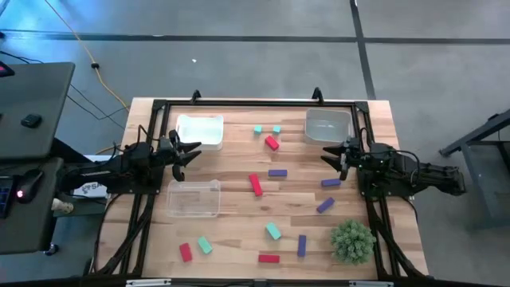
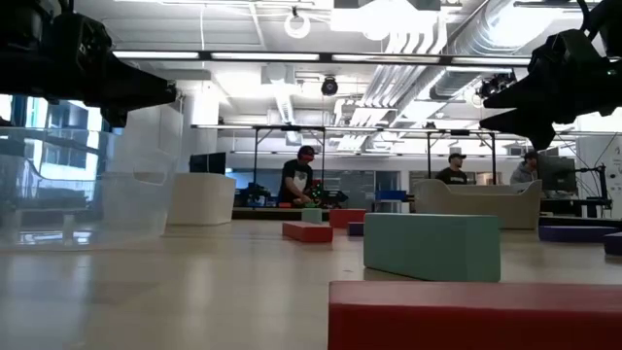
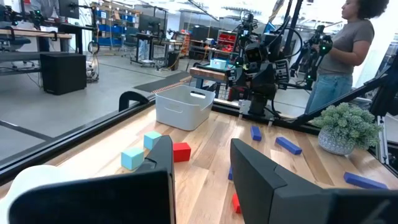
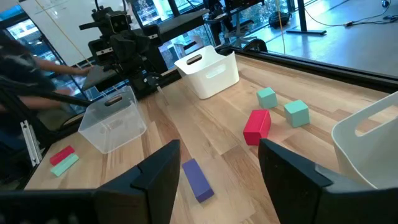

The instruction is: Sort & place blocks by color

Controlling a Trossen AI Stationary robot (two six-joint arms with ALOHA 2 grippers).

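Observation:
Red, teal and purple blocks lie flat and scattered on the wooden table (image 1: 239,239): two teal (image 1: 267,129) and one red (image 1: 272,143) at the far middle, a red one (image 1: 256,185) and purple ones (image 1: 277,172) in the middle, more along the near edge (image 1: 269,257). My left gripper (image 1: 194,154) is open and empty above the table's left side, between two trays. My right gripper (image 1: 328,153) is open and empty above the right side, near the far right tray. Each shows open in its own wrist view (image 3: 200,162) (image 4: 219,163).
A white tray (image 1: 200,130) stands at the far left, a clear tray (image 1: 194,198) nearer on the left, another clear tray (image 1: 327,125) at the far right. A spiky green plant (image 1: 352,241) stands at the near right. A black frame (image 1: 255,104) rims the table. People stand beyond it.

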